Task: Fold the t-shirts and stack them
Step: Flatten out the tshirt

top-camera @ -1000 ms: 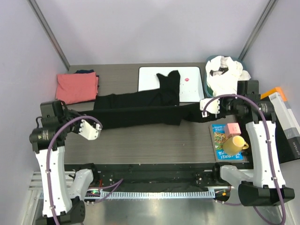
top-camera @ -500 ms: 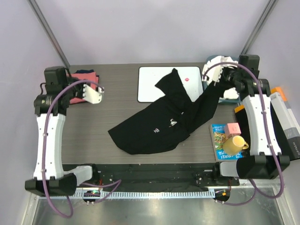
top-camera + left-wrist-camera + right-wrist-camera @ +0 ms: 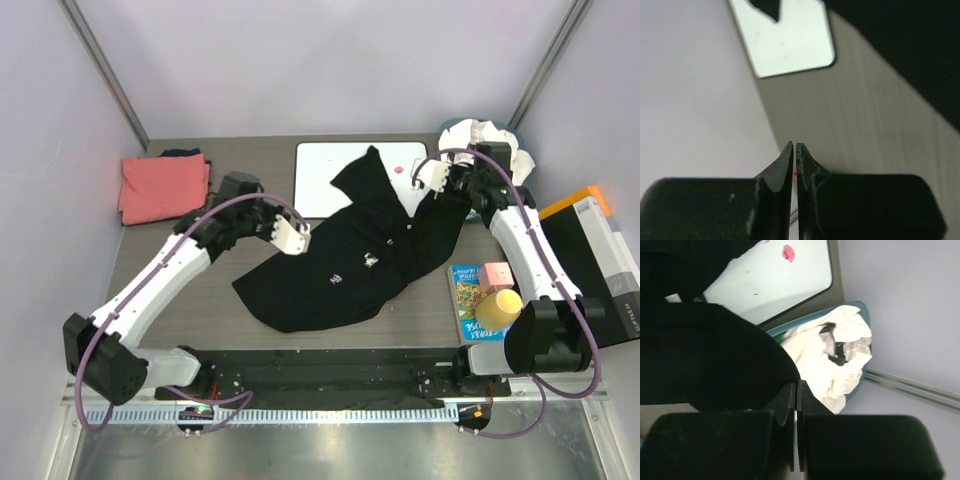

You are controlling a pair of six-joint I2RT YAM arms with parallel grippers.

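Grey wood-grain desk (image 3: 250, 160) beneath everything, with the white board (image 3: 320, 185) at its far middle, black-rimmed and marked with a small red spot.

Black t-shirt (image 3: 330, 275) next in size: unfolded and rumpled, spread in a slanted heap in front of the board. Matte black cloth with two small white marks on its upward face, and no larger print readable. One pointed lobe lying up over the middle of the board. Another strip rising off the desk toward the board's right edge.

Coral-pink t-shirt (image 3: 162, 186) folded into a neat rectangle, flat on the desk well to the left of the board, with a sliver of dark cloth showing at its far edge.

White t-shirts (image 3: 490, 150) bunched loosely in a teal basket (image 3: 790, 326) just right of the board, creased and unfolded.

Picture book (image 3: 470, 300) on the desk, right of the board and nearer the front.

Right claw (image 3: 432, 178) at the board's right edge, fingers pressed together on the lifted strip of the black t-shirt.

Left claw (image 3: 297, 237) just in front of the board's near left corner, at the black t-shirt's left edge, fingers closed against each other with nothing between them.

Yellow cup (image 3: 497, 308) and pink block (image 3: 497, 273) standing on the book.
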